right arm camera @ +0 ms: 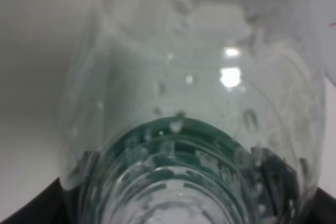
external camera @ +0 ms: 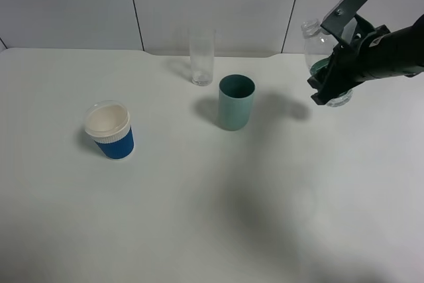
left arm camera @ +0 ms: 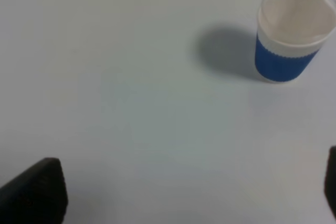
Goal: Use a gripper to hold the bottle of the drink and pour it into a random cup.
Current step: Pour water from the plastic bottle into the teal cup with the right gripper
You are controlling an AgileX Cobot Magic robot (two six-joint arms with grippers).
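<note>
A white table [external camera: 199,217] seen from above, with a pale panelled wall behind it. At the far right, the right gripper [external camera: 328,87], black with a dark grey top plate, is clamped shut around the middle of a small clear plastic bottle [external camera: 313,48] with a dark green label. The bottle is tilted to the left, its open ribbed neck above the gripper; whether its base touches the table cannot be told. The right wrist view is filled by the bottle [right arm camera: 194,103], with droplets on its inner wall. A teal cup [external camera: 236,103] stands upright near the table's middle, well apart from the bottle. Behind it is a tall clear glass [external camera: 202,56]. A blue cup [external camera: 110,130] with a white rim sits far to the left. The left gripper [left arm camera: 181,192] has its jaws spread wide and holds nothing, near the blue cup [left arm camera: 291,30].
</note>
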